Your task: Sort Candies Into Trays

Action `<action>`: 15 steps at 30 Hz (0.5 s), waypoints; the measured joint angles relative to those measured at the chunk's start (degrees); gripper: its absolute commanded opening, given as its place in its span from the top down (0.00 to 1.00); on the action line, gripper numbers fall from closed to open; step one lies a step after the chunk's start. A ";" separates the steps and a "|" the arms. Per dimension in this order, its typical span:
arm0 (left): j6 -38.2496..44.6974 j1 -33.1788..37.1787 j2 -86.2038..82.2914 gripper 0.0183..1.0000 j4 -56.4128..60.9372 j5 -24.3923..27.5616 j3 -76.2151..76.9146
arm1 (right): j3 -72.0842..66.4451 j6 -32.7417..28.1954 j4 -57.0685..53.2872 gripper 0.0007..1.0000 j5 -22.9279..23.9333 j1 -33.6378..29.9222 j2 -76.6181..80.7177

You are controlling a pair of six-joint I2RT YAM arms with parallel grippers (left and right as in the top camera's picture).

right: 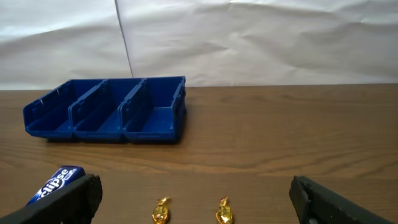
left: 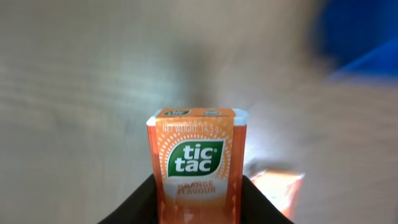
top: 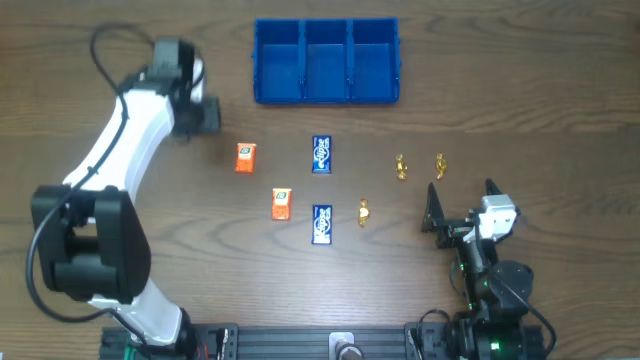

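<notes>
My left gripper point(top: 197, 112) hangs lifted at the table's left, shut on an orange candy box point(left: 196, 168) that stands upright between its fingers point(left: 134, 208). Two more orange boxes point(top: 245, 157) point(top: 282, 204) lie on the table, with two blue packs point(top: 321, 154) point(top: 321, 224) to their right. Three gold wrapped candies point(top: 400, 166) point(top: 439, 165) point(top: 363, 211) lie right of the packs. The blue three-compartment tray point(top: 326, 90) stands at the back middle. My right gripper point(top: 460, 205) rests open near the front right, nothing between its fingers.
In the right wrist view the tray point(right: 106, 112) sits ahead, a blue pack point(right: 56, 180) and two gold candies point(right: 161, 210) point(right: 224, 211) nearer. A white sheet hangs behind the table. Bare wood lies on the far right and far left.
</notes>
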 measured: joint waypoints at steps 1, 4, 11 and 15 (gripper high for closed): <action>-1.07 -1.90 -0.02 0.71 -2.16 -1.01 5.66 | 0.00 0.00 0.00 0.00 -0.02 0.00 0.00; -3.50 -7.34 0.15 0.72 -3.82 -3.13 19.69 | 0.00 0.00 0.00 0.00 -0.02 0.00 0.00; -7.48 -13.90 13.35 0.72 -7.91 -4.81 42.34 | 0.00 0.00 0.00 0.00 -0.02 0.00 0.00; -8.50 -13.90 22.80 0.72 -7.98 -4.81 43.08 | 0.00 0.00 0.00 0.00 -0.02 0.00 0.00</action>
